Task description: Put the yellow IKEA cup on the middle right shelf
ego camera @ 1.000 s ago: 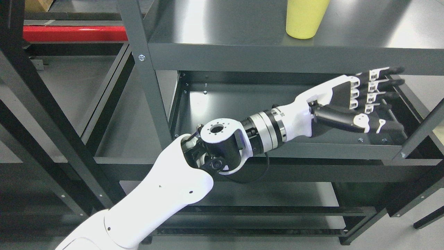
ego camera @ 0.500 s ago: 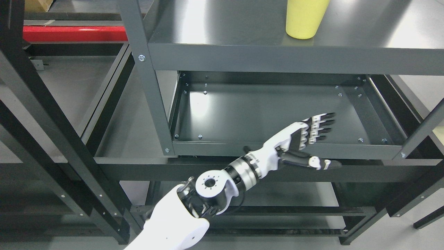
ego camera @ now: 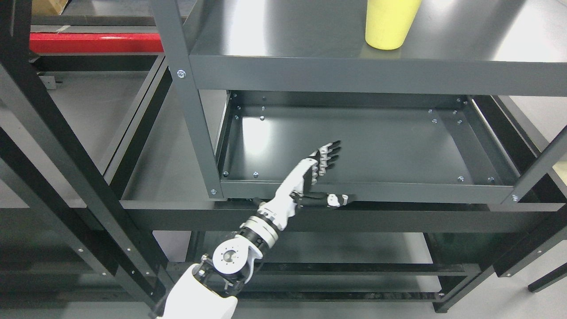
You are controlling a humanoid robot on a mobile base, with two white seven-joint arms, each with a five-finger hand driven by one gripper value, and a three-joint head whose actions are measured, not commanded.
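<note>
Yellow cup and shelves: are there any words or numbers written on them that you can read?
None can be read.
Yellow cup: plain, no print showing.
Grey shelf: only screws, no labels.
Red bar: no writing.
Left hand: no markings.
</note>
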